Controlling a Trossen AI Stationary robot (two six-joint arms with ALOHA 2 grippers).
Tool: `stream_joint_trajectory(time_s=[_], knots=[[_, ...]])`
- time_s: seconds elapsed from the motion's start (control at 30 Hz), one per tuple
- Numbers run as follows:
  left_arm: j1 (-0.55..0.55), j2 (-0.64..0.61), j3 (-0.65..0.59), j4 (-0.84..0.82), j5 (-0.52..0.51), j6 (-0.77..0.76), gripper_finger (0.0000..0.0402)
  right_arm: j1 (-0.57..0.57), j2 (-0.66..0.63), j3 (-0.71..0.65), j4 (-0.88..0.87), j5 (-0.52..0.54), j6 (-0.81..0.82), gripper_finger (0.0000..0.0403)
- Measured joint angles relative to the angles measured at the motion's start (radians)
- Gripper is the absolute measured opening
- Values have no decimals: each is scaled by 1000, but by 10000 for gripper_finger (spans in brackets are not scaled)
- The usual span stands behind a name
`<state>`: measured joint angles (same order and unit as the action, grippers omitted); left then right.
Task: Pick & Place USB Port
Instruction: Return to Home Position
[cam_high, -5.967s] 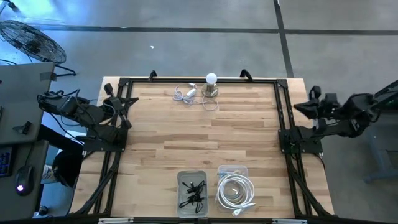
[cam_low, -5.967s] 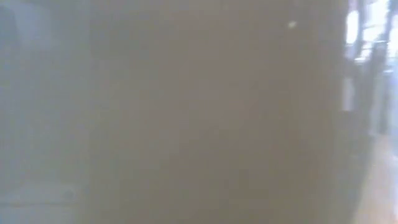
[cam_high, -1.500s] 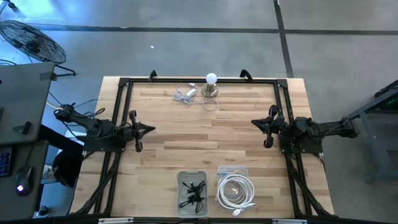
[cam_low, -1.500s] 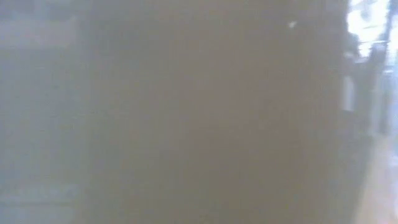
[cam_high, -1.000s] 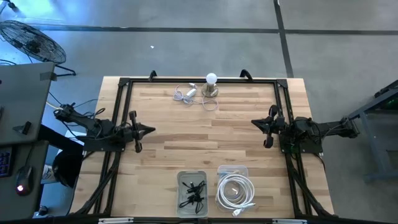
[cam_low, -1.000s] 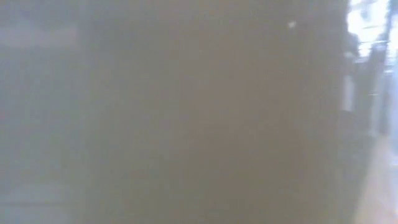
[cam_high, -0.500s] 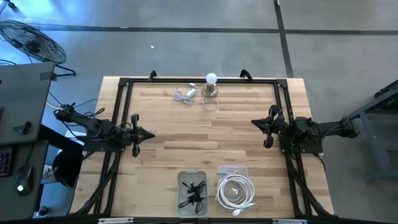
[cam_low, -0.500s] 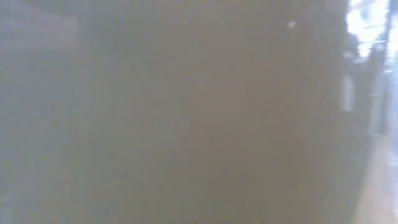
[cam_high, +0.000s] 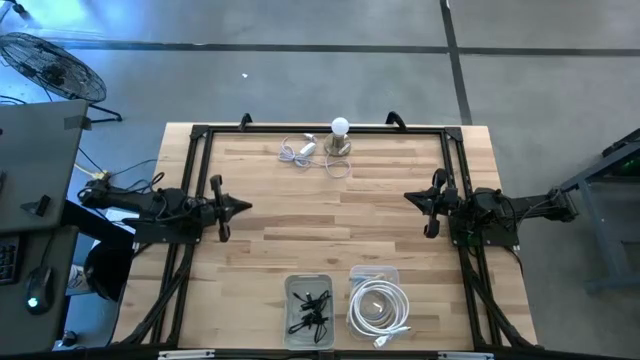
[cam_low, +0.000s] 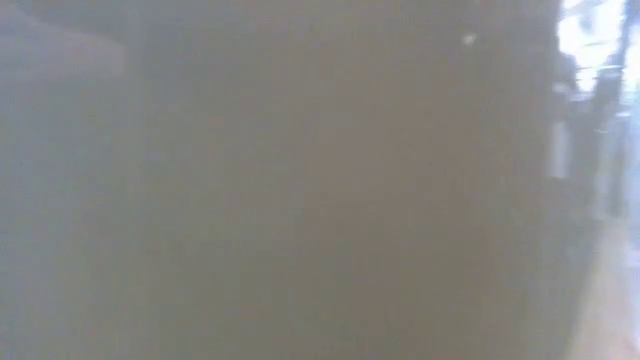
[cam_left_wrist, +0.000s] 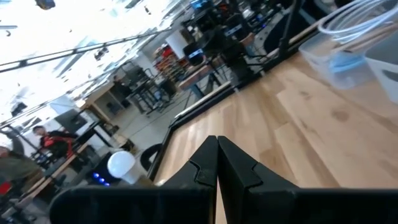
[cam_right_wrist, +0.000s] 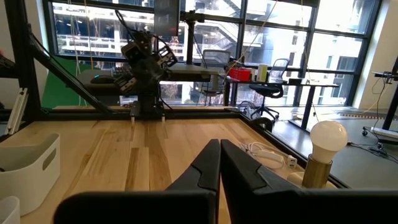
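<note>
A light wooden table (cam_high: 330, 230) with a black frame along its edges, read as a clock face with six o'clock at the near edge. At six o'clock, two small bins stand side by side and close together. The gray bin (cam_high: 289, 310), slightly toward seven, holds a tangle of black USB cables (cam_high: 310, 312). The transparent bin (cam_high: 372, 270), slightly toward five, holds a coiled white HDMI cable (cam_high: 378, 308), which fills most of it. Farther in, the middle of the table is bare wood. At nine o'clock the left gripper (cam_high: 246, 208) reaches in over the table's edge and points toward the centre. Its wrist view shows its two dark fingers (cam_left_wrist: 202, 168) pressed together with nothing between them. At three o'clock the right gripper (cam_high: 408, 198) mirrors it, pointing back toward the centre. Its fingers (cam_right_wrist: 208, 165) are also clenched together and empty. The two grippers face each other, well apart, and neither is near the bins. At twelve o'clock, by the far edge, a white light bulb (cam_high: 341, 127) stands upright on a small brass-coloured base. Just beside it, toward eleven, lies a small white adapter with a loose cord (cam_high: 298, 151). Beyond the table is gray floor, with a standing fan (cam_high: 50, 65) far off past ten o'clock.
</note>
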<state>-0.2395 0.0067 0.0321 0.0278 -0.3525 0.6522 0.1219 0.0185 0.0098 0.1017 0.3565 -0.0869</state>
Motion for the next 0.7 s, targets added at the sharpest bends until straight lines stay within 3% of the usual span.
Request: stream_joint_trajectory(time_s=[0.37, 0.7], knots=[[11, 0, 1, -14, 42, 29, 1, 0, 0, 0, 0, 0, 0, 4], [107, 0, 3, -54, 289, 32, 0, 0, 0, 0, 0, 0, 0, 2]])
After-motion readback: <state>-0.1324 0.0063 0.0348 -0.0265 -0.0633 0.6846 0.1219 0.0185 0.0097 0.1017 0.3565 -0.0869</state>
